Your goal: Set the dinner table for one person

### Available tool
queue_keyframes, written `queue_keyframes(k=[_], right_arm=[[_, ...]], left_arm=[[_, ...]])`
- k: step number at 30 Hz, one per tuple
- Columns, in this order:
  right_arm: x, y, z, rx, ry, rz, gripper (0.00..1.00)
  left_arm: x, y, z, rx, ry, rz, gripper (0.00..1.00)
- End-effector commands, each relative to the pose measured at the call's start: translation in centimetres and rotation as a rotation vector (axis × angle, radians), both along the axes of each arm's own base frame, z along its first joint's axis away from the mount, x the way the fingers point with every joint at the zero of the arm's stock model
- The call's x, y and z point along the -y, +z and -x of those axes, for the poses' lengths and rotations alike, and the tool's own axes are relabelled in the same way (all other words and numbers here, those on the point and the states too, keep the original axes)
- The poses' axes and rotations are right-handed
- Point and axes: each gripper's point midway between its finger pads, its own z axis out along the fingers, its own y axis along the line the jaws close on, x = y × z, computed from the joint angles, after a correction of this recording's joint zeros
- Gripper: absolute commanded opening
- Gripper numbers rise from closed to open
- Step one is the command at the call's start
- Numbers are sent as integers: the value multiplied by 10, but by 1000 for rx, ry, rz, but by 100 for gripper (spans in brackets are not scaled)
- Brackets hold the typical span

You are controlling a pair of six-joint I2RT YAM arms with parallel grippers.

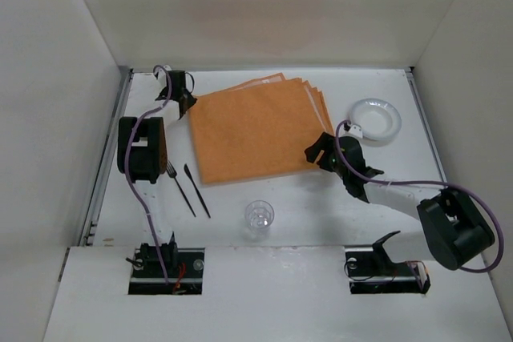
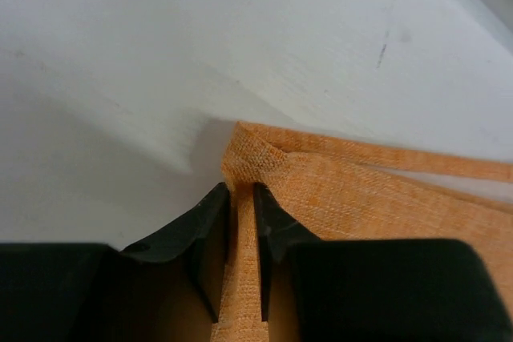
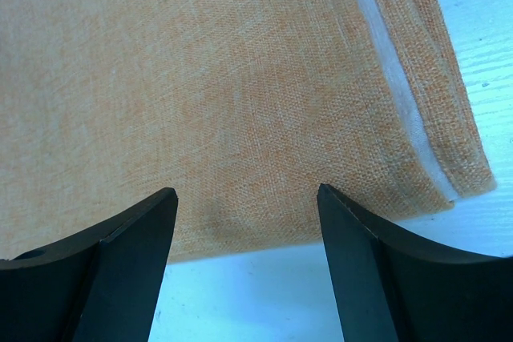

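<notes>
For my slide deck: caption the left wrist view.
Left gripper pinches a corner of the orange cloth mat on the dinner table.

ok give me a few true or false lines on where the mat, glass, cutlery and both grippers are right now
1. The left gripper pinches a corner of the orange cloth mat. True.
2. The right gripper is shut on the mat. False: its jaws stand wide open over the mat's edge.
3. The glass stands on the mat. False: it stands on the bare dinner table, apart from the mat.
4. The fork and knife lie side by side, left of the glass. True.
</notes>
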Motion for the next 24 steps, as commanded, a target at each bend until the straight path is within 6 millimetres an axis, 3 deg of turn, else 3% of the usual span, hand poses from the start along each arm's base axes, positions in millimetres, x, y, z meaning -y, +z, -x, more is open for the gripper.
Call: queue_keyframes(k=[1, 5, 7, 9, 13, 15, 19, 24], right_arm=[[3, 3, -7, 14, -19, -4, 77], [23, -4, -11, -15, -94, 2, 76], [39, -3, -11, -12, -150, 11, 75], [52, 2, -8, 5, -197, 10, 73], [67, 17, -2, 45, -258, 6, 74], [70, 22, 1, 51, -267, 10, 73], [68, 17, 7, 15, -255, 9, 65], [45, -3, 17, -69, -184, -88, 61]], left_arm=[[1, 41, -16, 99, -11, -29, 21], [-3, 43, -3, 124, 14, -26, 43], [-6, 51, 14, 163, 51, -23, 55], [-2, 61, 33, 208, 68, -27, 61], [10, 83, 86, 295, 115, -57, 64], [21, 82, 113, 302, 110, -73, 65], [46, 56, 158, 213, 39, -92, 66], [55, 35, 188, 138, 13, -86, 61]])
